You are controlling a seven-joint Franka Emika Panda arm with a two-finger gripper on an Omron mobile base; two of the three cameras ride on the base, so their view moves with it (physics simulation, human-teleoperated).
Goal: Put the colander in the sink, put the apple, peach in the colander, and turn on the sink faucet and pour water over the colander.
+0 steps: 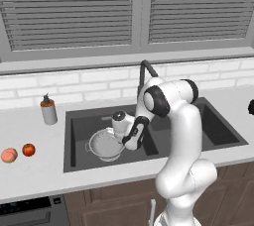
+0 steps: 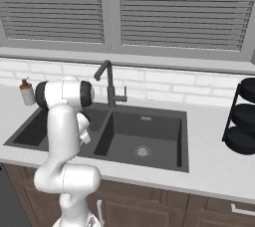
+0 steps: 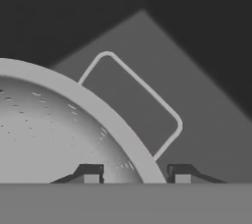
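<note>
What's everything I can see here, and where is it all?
colander: one, silver, in left basin of the sink
sink: one, dark charcoal, two basins, set in the counter
sink faucet: one, dark grey, behind the sink
apple: one, red, counter left of sink
peach: one, orange-pink, left of the apple
soap bottle: one, grey, counter behind the fruit
tiered rack: one, black, counter far right
gripper: one, dark tips straddling the colander rim, slightly apart

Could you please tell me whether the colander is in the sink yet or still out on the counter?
In. The colander sits upright in the left basin of the sink, empty.
</note>
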